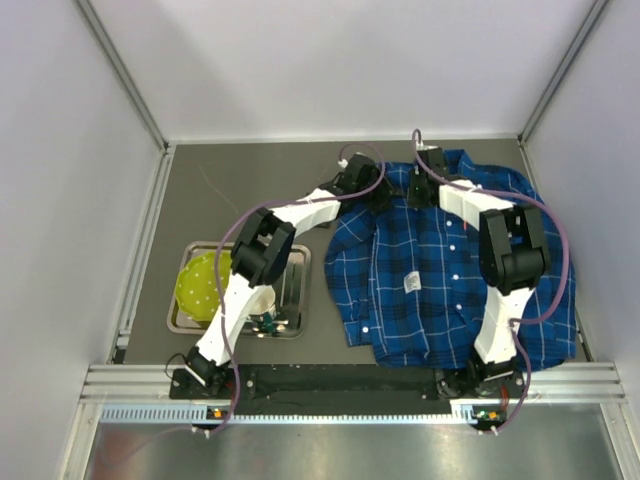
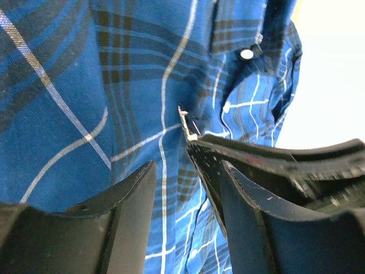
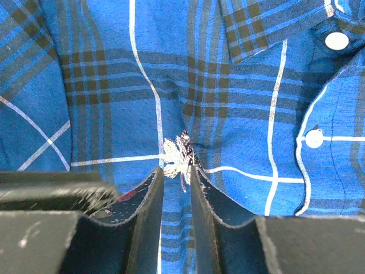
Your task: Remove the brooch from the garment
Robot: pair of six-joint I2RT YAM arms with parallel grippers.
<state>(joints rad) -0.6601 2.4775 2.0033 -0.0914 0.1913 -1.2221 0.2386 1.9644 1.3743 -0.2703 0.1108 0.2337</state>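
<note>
The blue plaid garment (image 1: 440, 300) lies spread at the right of the table. Both grippers meet near its collar. In the right wrist view the silvery leaf-like brooch (image 3: 178, 155) sits on the cloth (image 3: 102, 68), right between my right gripper's fingertips (image 3: 175, 174), which are closed narrowly on its sides. In the left wrist view the brooch (image 2: 186, 122) shows edge-on at the tip of the right gripper's finger (image 2: 208, 171). My left gripper (image 2: 188, 171) is open, its fingers above the shirt (image 2: 68, 85) beside the brooch. In the top view the brooch is hidden under the grippers.
A metal tray (image 1: 300, 262) with a yellow-green bowl (image 1: 198, 285) stands at the left of the shirt. A white cloth tag (image 1: 411, 283) lies on the shirt front. White buttons (image 3: 336, 40) run along the placket. White walls enclose the table.
</note>
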